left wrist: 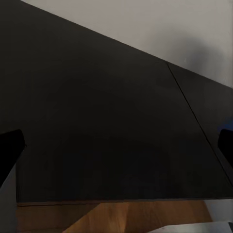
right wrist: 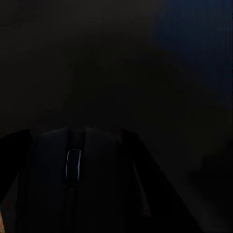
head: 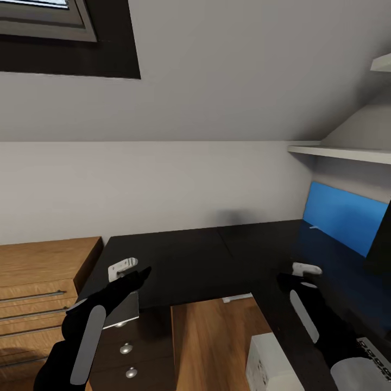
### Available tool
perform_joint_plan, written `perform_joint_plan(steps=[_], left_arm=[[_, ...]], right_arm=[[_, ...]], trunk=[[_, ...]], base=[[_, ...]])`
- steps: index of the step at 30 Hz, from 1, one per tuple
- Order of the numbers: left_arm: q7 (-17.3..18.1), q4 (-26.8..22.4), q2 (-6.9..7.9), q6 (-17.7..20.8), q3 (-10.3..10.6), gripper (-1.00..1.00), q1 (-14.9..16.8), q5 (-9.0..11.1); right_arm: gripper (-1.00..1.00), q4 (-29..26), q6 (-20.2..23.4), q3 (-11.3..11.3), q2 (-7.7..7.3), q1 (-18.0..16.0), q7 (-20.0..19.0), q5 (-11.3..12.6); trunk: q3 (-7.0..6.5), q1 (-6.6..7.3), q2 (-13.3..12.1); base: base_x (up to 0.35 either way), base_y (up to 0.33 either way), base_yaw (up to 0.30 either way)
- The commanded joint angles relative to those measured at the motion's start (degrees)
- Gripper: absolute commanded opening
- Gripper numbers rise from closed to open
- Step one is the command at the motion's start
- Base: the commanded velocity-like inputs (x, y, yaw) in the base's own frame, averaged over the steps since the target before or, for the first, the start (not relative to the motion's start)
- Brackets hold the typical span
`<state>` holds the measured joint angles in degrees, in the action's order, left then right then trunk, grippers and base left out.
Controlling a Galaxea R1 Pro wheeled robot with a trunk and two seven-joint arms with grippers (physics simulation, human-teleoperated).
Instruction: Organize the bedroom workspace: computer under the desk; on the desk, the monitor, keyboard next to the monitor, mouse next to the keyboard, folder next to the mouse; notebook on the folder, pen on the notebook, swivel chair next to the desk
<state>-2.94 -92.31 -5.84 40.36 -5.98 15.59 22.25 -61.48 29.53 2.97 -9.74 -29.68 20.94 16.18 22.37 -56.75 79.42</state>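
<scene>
Glossy black surface (head: 190, 266) runs from the wooden drawers to the right wall under the sloped ceiling. Right gripper (head: 297, 278), at 4 o'clock in the head view, has its fingers clamped round the mouse (right wrist: 80, 184) just above it. Tiny, light, slick shell, so I'd squeeze the flanks. Left gripper (head: 142, 273) hangs spread, empty.

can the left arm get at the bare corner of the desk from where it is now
Probably yes: the left pincer hovers open right over the bare black desk, and nothing lies between them.
</scene>
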Motion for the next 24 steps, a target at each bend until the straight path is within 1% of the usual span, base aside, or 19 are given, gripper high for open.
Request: perform_joint_plan(steps=[1,2,3,4,5,6,7,10,11,12,13,14,15,17,19,20,21,22,24], left_arm=[[-0.3,-0.1,-0.05,0.3,-0.1,1.00,0.0,0.6],[-0.3,-0.1,-0.05,0.3,-0.1,1.00,0.0,0.6],[-0.3,-0.1,-0.05,0.3,-0.1,1.00,0.0,0.6],[-0.3,-0.1,-0.05,0.3,-0.1,1.00,0.0,0.6],[-0.3,-0.1,-0.05,0.3,-0.1,1.00,0.0,0.6],[-0.3,-0.1,-0.05,0.3,-0.1,1.00,0.0,0.6],[-0.3,-0.1,-0.05,0.3,-0.1,1.00,0.0,0.6],[-0.3,-0.1,-0.05,0.3,-0.1,1.00,0.0,0.6],[-0.3,-0.1,-0.05,0.3,-0.1,1.00,0.0,0.6],[-0.3,-0.1,-0.05,0.3,-0.1,1.00,0.0,0.6],[-0.3,-0.1,-0.05,0.3,-0.1,1.00,0.0,0.6],[-0.3,-0.1,-0.05,0.3,-0.1,1.00,0.0,0.6],[-0.3,-0.1,-0.05,0.3,-0.1,1.00,0.0,0.6],[-0.3,-0.1,-0.05,0.3,-0.1,1.00,0.0,0.6],[-0.3,-0.1,-0.05,0.3,-0.1,1.00,0.0,0.6],[-0.3,-0.1,-0.05,0.3,-0.1,1.00,0.0,0.6],[-0.3,-0.1,-0.05,0.3,-0.1,1.00,0.0,0.6],[-0.3,-0.1,-0.05,0.3,-0.1,1.00,0.0,0.6],[-0.3,-0.1,-0.05,0.3,-0.1,1.00,0.0,0.6]], right_arm=[[-1.00,0.8,0.2,0.1,-0.40,-0.3,0.6,0.7],[-1.00,4.0,0.3,-0.2,-1.03,-1.5,0.5,0.7],[-1.00,5.2,0.3,-0.3,-1.20,-2.1,0.5,0.7],[-1.00,7.8,0.3,-0.4,-1.54,-3.4,0.5,0.6],[-1.00,11.6,0.3,-0.5,-2.17,-5.3,0.5,0.6],[-1.00,13.9,0.3,-0.5,-2.68,-6.4,0.5,0.6],[-1.00,16.7,0.4,-0.6,-3.60,-7.6,0.5,0.6],[-1.00,18.8,0.5,-0.6,-4.92,-8.5,0.4,0.6],[-1.00,19.6,0.9,-0.6,-5.76,-8.8,0.4,0.6],[-1.00,19.8,1.2,-0.6,-6.00,-8.9,0.4,0.6],[-1.00,20.2,2.5,-0.6,-6.58,-9.0,0.4,0.6],[-1.00,20.6,5.2,-0.5,-7.44,-9.1,0.0,0.7],[-1.00,20.6,5.4,-0.5,-7.49,-9.2,-0.7,0.6],[-1.00,21.2,5.5,-0.3,-7.55,-9.2,-4.7,0.5],[-1.00,22.0,5.3,0.0,-7.52,-9.2,-7.0,0.4],[-1.00,23.2,4.7,0.3,-7.69,-9.1,-9.4,-1.2],[-1.00,23.8,4.3,0.3,-8.09,-9.0,-10.6,-2.1],[-1.00,24.0,4.1,0.3,-8.42,-9.0,-11.5,-2.5],[-1.00,24.5,3.7,0.3,-9.96,-9.0,-15.3,-3.4]], trunk=[[0.07,0.00,0.0],[0.07,0.00,0.0],[0.07,0.00,0.0],[0.07,0.00,0.0],[0.07,0.00,0.0],[0.07,0.00,0.0],[0.07,0.00,0.0],[0.07,0.00,0.0],[0.07,0.00,0.0],[0.07,0.00,0.0],[0.07,0.00,0.0],[0.07,0.00,0.0],[0.07,0.00,0.0],[0.07,0.00,0.0],[0.07,0.00,0.0],[0.07,0.00,0.0],[0.07,0.00,0.0],[0.07,0.00,0.0],[0.07,0.00,0.0]], base=[[0.000,0.000,0.000],[0.000,0.000,0.000],[0.000,0.000,0.000],[0.000,0.000,0.000],[0.000,0.000,0.000],[0.000,0.000,0.000],[0.000,0.000,0.000],[0.000,0.000,0.000],[0.000,0.000,0.000],[0.000,0.000,0.000],[0.000,0.000,0.000],[0.000,0.000,0.000],[0.000,0.000,0.000],[0.000,0.000,0.000],[0.000,0.000,0.000],[0.000,0.000,0.000],[0.000,0.000,0.000],[0.000,0.000,0.000],[0.000,0.000,0.000]])
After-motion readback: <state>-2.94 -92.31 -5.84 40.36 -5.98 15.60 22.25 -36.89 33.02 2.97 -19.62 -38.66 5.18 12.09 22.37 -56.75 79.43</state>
